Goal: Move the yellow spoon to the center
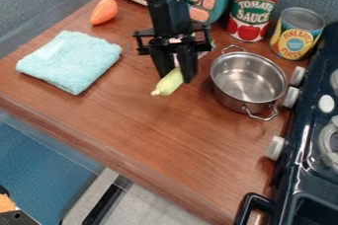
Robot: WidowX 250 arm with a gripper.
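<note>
The gripper (175, 75) hangs down over the upper middle of the wooden counter, left of the steel pot. Between its two fingers is a pale yellow-green object (169, 83), held at a tilt with its narrow end toward the lower left. A soft shadow on the wood below and to the left suggests that it is off the surface. Its upper part is hidden by the fingers, and I cannot tell whether it is a spoon.
The steel pot (248, 82) stands right of the gripper, beside the stove (307, 157). A folded light blue cloth (70, 61) lies at left, with an orange toy (104, 11) above it. Two cans, red (253, 9) and yellow (297, 34), stand at the back right.
</note>
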